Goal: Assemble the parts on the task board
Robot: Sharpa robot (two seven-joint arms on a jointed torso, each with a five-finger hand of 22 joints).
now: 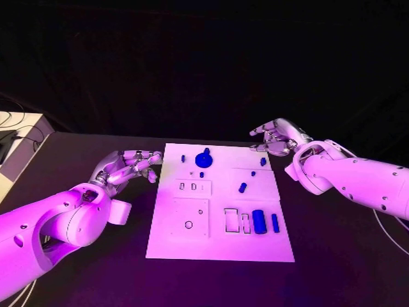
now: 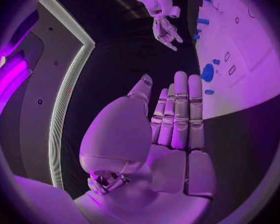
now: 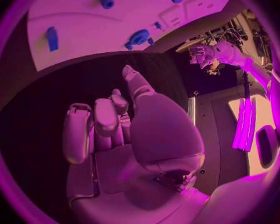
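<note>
— Are we holding any blue parts (image 1: 259, 221) yet?
— No. Our left hand (image 1: 126, 167) and right hand (image 1: 277, 137) are empty, beside the board (image 1: 221, 249). Parts lie loose on it; most work is left.

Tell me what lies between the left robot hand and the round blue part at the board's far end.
In the head view, between the left robot hand and the round blue part lie black table, white task board and a small blue peg.
</note>
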